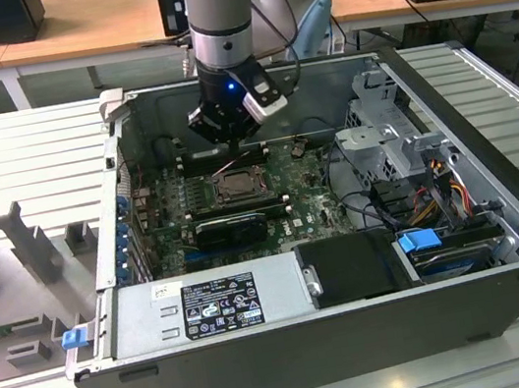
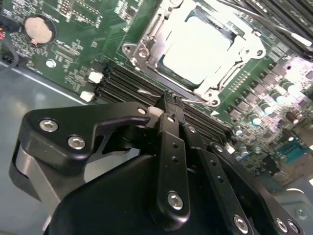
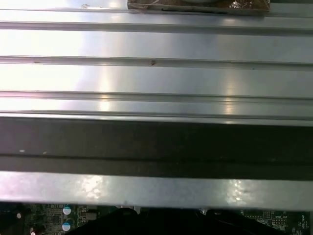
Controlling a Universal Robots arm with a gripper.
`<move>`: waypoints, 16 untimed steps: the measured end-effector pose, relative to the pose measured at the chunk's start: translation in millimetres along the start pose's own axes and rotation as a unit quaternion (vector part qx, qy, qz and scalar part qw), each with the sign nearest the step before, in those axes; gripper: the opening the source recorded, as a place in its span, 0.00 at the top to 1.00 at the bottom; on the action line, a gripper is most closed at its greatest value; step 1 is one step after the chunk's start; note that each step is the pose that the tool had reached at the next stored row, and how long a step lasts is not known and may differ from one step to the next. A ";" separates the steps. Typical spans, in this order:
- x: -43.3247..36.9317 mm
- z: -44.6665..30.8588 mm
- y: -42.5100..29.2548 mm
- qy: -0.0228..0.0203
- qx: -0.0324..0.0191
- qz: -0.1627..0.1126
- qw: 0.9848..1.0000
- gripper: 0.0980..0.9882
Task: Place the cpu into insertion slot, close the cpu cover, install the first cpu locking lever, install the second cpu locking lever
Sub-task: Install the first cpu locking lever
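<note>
My gripper [image 1: 229, 131] hangs inside the open computer case [image 1: 517, 300], just above the green motherboard [image 1: 316, 206] and on the far side of the insertion slot [image 1: 235, 185] in the exterior view. In the second wrist view my fingers [image 2: 172, 128] stand pressed together with no gap and nothing between them, their tips close over the black memory slots [image 2: 128, 87] that run beside the slot.

The cpu [image 2: 196, 53] lies seated in the insertion slot, its pale metal face up. The cpu cover [image 2: 146, 46] lies down flat around it as a silvery frame, the chip's face showing through its window. A thin wire locking lever [image 2: 156, 94] runs from the frame's corner out over the memory slots to my fingertips; it stands raised and is not latched.

Beyond the slot on the motherboard, a round coin battery [image 2: 38, 28] sits well apart from it. In the first wrist view the ribbed metal table [image 3: 156, 46] lies past the case's dark wall [image 3: 156, 147].
</note>
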State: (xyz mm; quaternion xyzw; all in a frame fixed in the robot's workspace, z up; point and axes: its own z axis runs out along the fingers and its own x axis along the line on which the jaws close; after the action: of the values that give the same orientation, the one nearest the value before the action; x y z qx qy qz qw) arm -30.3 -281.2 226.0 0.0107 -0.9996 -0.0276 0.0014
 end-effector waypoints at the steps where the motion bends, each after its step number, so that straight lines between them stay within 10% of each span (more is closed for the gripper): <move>1: -2.3 1.3 0.4 0.000 0.000 0.000 1.000 0.99; 16: -14.2 17.2 1.1 0.000 -0.001 0.000 1.000 0.99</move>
State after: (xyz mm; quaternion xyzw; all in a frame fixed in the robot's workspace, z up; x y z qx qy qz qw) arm -16.2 -278.9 208.8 0.0107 -0.9995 -0.0284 0.0014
